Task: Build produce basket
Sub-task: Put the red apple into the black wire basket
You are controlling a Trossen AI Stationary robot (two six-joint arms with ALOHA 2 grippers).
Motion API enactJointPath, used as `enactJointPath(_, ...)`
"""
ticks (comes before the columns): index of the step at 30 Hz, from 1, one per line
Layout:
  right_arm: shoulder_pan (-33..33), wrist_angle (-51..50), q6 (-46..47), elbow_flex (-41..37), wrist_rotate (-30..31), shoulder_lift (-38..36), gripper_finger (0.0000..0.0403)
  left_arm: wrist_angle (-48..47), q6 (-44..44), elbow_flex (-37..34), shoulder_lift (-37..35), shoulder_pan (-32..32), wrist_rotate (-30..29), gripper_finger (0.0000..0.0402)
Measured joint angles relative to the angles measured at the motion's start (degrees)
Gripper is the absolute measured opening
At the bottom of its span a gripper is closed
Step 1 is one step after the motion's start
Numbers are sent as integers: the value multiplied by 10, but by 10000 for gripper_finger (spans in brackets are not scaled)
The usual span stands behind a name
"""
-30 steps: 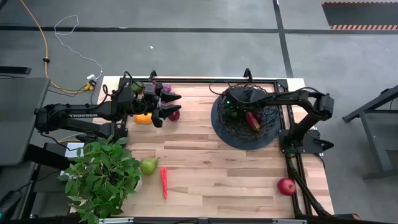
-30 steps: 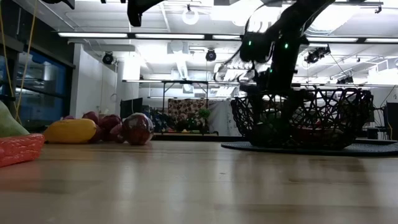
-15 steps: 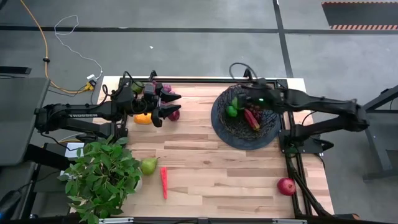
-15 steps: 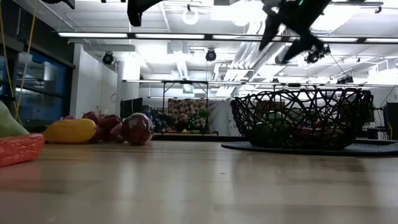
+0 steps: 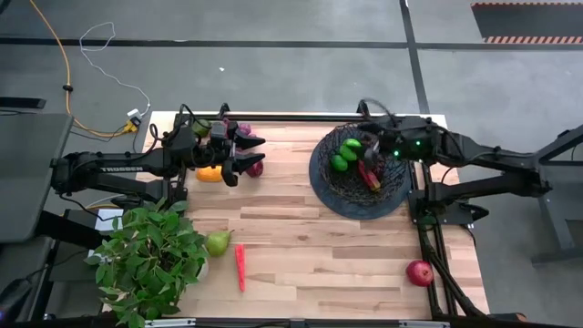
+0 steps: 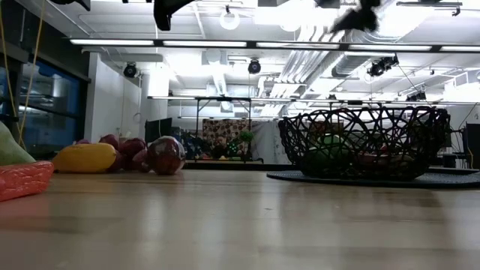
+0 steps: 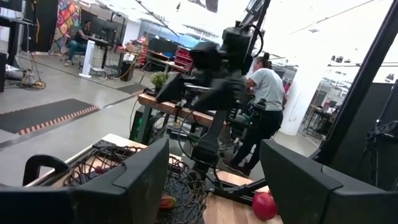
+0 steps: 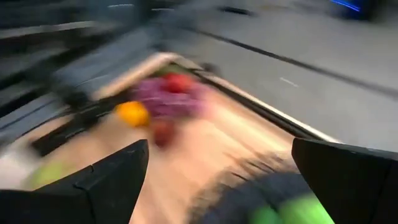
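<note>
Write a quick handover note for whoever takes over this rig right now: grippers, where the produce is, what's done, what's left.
Left gripper: open, empty, over the fruit pile at the table's far left.
Right gripper: open, empty, above the basket.
Done: three green pieces and a red piece in the basket.
Left: the pile, pear, chilli, apple.

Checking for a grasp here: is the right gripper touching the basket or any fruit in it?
Apart. The low view shows the right gripper well above the basket rim, with clear space between; the right wrist view shows its fingers open and empty.
</note>
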Motion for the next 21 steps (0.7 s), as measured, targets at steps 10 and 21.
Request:
enactJointPath(10,0,431,-43,-208,-182,3,378,0,-3,0,0,-2,8,241)
enactJointPath(21,0,651,52,-275,-206,2,378,-19,-3,0,-28,29,71,241)
